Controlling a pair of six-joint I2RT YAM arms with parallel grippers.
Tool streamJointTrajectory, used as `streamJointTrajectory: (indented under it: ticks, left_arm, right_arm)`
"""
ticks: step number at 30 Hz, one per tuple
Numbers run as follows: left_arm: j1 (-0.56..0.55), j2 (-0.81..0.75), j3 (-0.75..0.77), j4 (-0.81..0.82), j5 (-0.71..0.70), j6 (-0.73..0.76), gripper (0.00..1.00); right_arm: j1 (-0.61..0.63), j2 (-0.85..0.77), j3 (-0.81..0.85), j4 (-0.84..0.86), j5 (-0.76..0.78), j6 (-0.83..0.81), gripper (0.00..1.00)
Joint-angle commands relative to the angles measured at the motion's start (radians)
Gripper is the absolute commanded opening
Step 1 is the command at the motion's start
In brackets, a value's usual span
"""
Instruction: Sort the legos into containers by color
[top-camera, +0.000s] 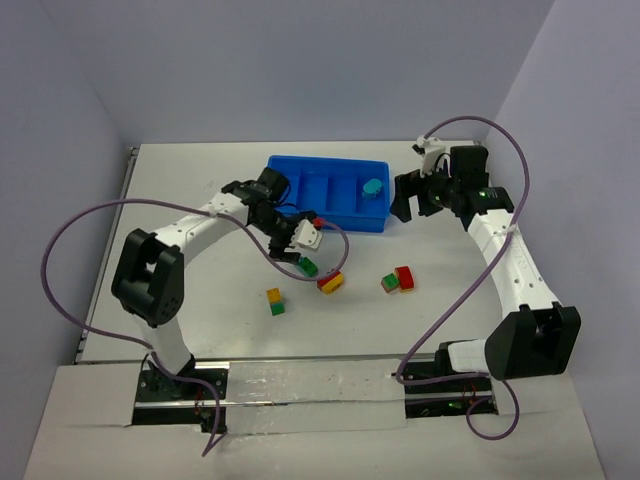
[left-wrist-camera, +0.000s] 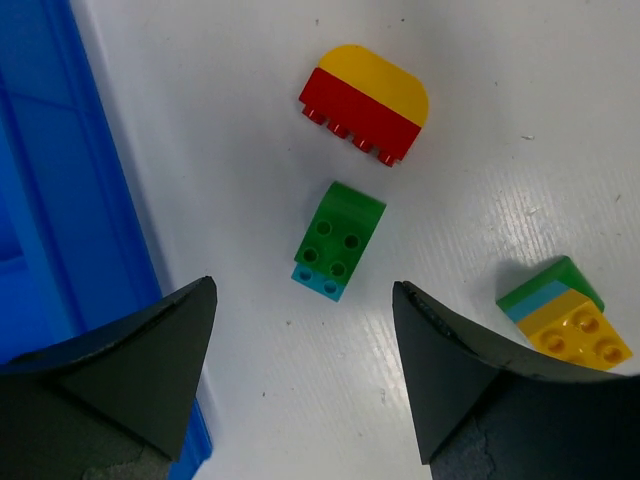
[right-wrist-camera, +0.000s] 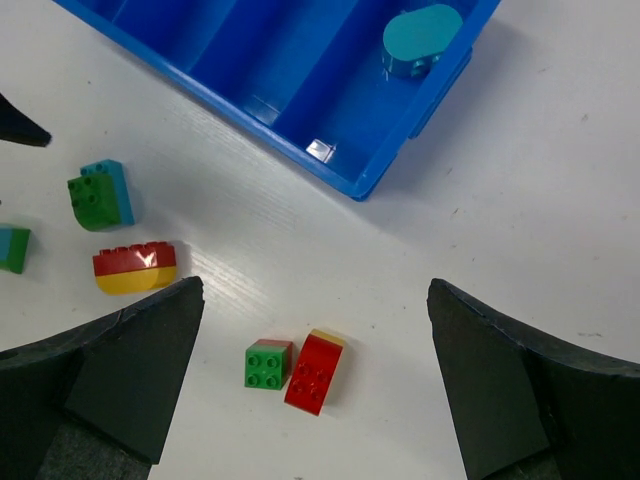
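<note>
The blue tray (top-camera: 310, 186) stands at the back middle; a teal piece (top-camera: 374, 187) sits in its rightmost compartment, also in the right wrist view (right-wrist-camera: 420, 38). My left gripper (top-camera: 288, 254) is open and empty, hovering just short of a green-and-teal lego (left-wrist-camera: 337, 238). A red-and-yellow lego (left-wrist-camera: 365, 102) lies beyond it. A yellow, teal and green lego (left-wrist-camera: 565, 318) lies to the front left. My right gripper (top-camera: 406, 206) is open and empty, high beside the tray's right end. Below it lie a green-and-red lego (right-wrist-camera: 268, 363) and a red-and-yellow lego (right-wrist-camera: 315, 372).
The tray's long wall (left-wrist-camera: 70, 210) runs close by my left finger. In the top view the legos lie scattered in front of the tray, with the yellow-and-green one (top-camera: 275, 300) nearest the arm bases. Purple cables loop around both arms.
</note>
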Motion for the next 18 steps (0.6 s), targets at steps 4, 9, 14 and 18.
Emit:
streamJointTrajectory:
  ticks: [4,9,14,18]
  left_arm:
    - [-0.075,0.106,0.099,-0.120,-0.021,0.148,0.78]
    - [-0.088,0.176,0.122,-0.147,-0.051,0.165,0.74]
    - [-0.102,0.205,0.130,-0.137,-0.075,0.159,0.71]
    - [-0.112,0.225,0.130,-0.112,-0.110,0.154,0.68]
  right_arm:
    - [-0.023,-0.020,-0.009,-0.004,-0.031,0.009,1.00]
    - [-0.040,-0.017,-0.020,-0.011,-0.039,-0.001,1.00]
    - [-0.044,-0.011,-0.029,-0.011,-0.052,-0.008,1.00]
    - [-0.044,-0.008,-0.034,-0.008,-0.058,-0.012,1.00]
